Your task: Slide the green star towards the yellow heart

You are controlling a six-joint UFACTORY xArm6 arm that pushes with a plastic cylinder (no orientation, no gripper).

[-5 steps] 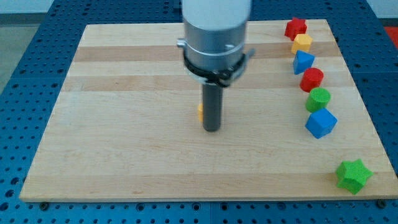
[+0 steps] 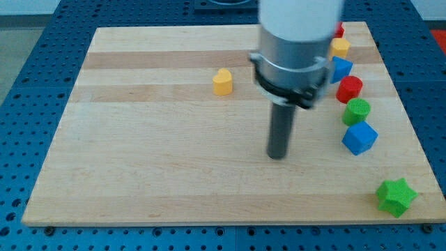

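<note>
The green star lies near the board's bottom right corner. The yellow heart sits in the upper middle of the board. My tip rests on the board's middle, right of and below the yellow heart, and well to the left of and above the green star. It touches no block.
A column of blocks runs down the right side: a red block partly hidden by the arm, a yellow block, a blue block, a red one, a green cylinder and a blue block.
My tip has moved to the right and slightly down. The yellow heart, mostly hidden behind the rod before, is now in full view.
</note>
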